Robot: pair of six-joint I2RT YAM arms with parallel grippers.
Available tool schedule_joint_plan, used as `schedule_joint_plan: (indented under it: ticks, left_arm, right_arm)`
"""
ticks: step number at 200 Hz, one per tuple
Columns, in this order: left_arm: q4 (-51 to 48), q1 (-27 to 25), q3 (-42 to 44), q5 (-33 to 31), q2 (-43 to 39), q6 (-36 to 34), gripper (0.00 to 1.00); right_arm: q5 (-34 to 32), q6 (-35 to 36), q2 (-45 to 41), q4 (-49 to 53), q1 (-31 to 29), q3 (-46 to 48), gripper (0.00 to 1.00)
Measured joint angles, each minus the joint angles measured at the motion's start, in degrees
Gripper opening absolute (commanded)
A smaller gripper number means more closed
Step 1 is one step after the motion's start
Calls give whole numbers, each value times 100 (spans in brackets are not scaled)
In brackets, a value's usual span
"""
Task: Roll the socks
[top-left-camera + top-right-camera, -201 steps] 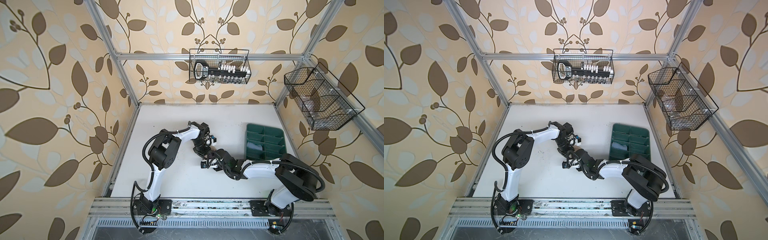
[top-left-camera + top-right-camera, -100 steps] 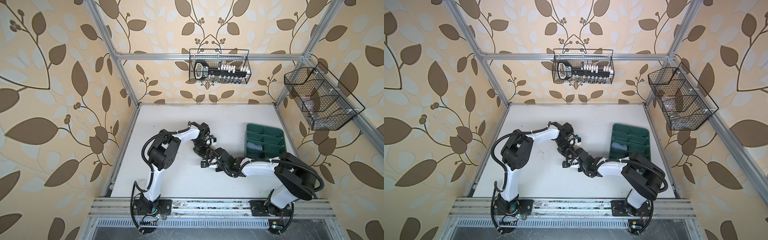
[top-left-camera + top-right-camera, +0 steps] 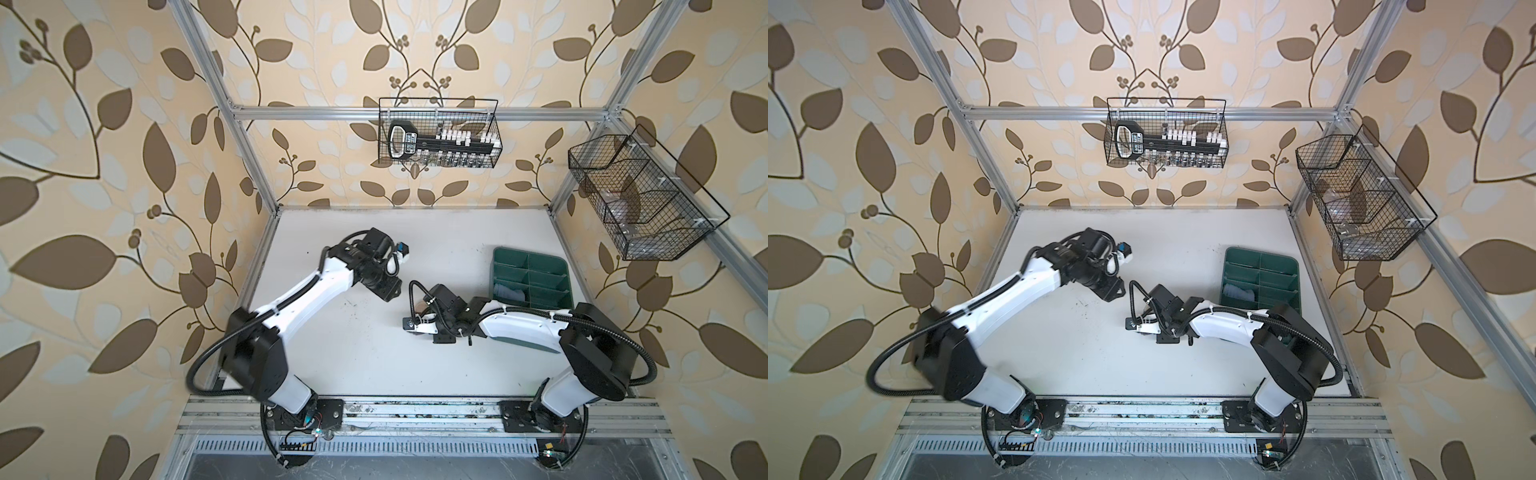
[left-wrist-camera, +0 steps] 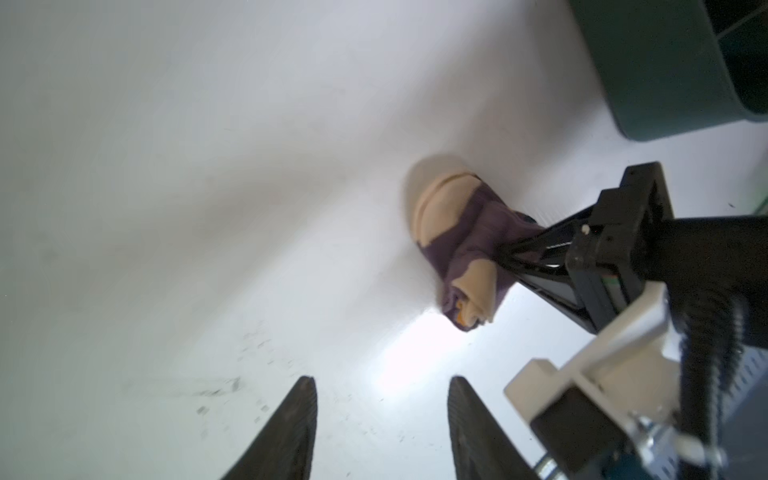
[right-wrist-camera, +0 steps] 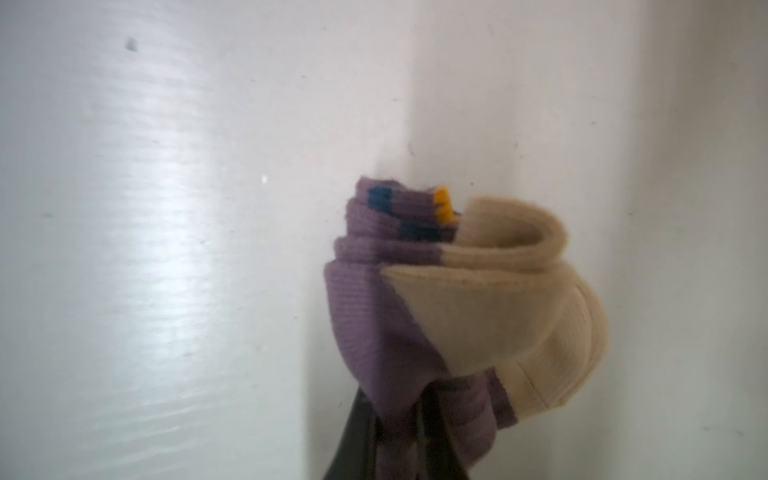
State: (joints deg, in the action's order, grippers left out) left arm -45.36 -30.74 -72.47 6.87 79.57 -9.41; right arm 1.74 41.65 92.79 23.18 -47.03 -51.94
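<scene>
Your right end effector [image 5: 399,403] is clamped on the rolled purple sock [image 5: 440,316], mid-bench; left end effector [image 4: 380,384] apart, empty.
Grip tight or the roll may unwind, and lift clear of the green tray [image 3: 530,252] rim. Wrist views show the roll's layers. Both top views mostly hide it under the right arm but show the blue sock [image 3: 509,293] in the tray.

A white, scuffed table [image 3: 365,365] lies under the left gripper [image 4: 381,386] and the right gripper [image 4: 509,254]. A bright patch of glare [image 4: 409,353] sits on it between them. Near the right gripper, on its outer side, stands a green compartment tray [image 3: 530,253]. Beige wallpaper [image 3: 124,124] with brown and pale leaves covers three walls, edged by an aluminium frame [image 3: 332,112]. Well beyond both grippers a wire basket [image 3: 384,124] hangs on the back wall. A second wire basket [image 3: 652,249] hangs on the wall on the right gripper's side.
</scene>
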Motion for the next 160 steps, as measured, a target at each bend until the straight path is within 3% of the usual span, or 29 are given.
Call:
schedule_joint_plan:
  ticks: [15,36,67,88,118,160]
  left_arm:
    - [120,44,256,-424,-1038,-170,56]
    - [173,-68,511,-413,-2269,-879,56]
    - [170,-1045,916,-498,-3163,-2063,61]
    - [280,-1838,1241,-1025,-2883,-2544,63]
    - [1128,-2911,2079,-1845,-1705,-3121,65]
    - [2293,-3268,2660,-2122,-234,-3366,64]
  right_arm:
    - [472,-111,177,529,153,-317,0]
    - [1078,-234,614,1147,413,-857,0]
    - [1716,-313,1311,1974,761,-1659,0]
    - [1930,-361,1611,2328,887,-1996,2]
    - [1880,-372,1648,2358,907,-2028,8]
    - [1888,-323,1644,2334,931,-2020,10]
